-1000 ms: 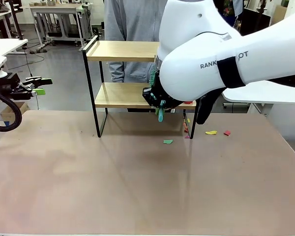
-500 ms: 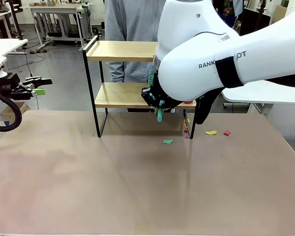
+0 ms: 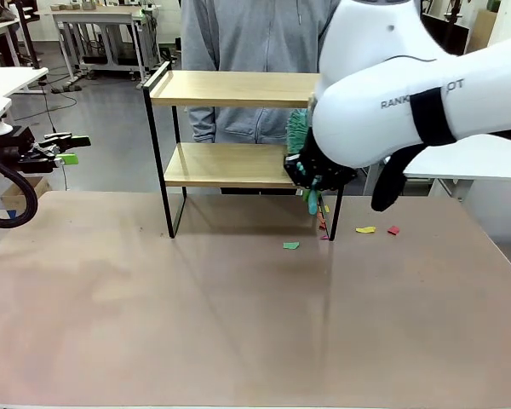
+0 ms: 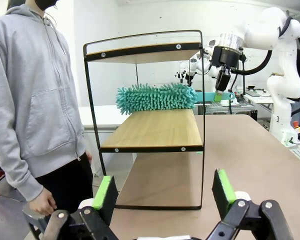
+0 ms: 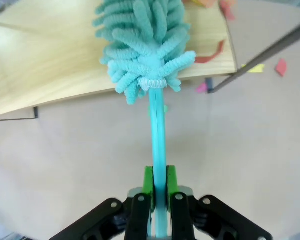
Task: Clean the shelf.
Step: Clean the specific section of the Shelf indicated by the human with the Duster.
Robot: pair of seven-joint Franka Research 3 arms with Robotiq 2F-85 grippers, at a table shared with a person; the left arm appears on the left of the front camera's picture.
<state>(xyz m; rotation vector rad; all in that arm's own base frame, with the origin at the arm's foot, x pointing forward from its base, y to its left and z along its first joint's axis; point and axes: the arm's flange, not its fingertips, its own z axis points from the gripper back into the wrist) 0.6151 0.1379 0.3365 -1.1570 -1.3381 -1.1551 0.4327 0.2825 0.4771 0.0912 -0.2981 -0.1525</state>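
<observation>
Teal duster (image 5: 140,45) in right claw (image 5: 158,185) overlies shelf (image 5: 55,60).

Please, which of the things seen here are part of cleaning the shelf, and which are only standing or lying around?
Part of the job:
- shelf
- teal duster, its handle gripped in the right claw, head on the lower board
- coloured paper scraps on the table by the shelf's leg

Only around:
- left claw, open, away from the shelf
- person in a grey hoodie
- brown table

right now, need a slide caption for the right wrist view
Right gripper shut on a teal duster's handle, its fluffy head sweeping the shelf's lower board, paper scraps near the edge.
</observation>
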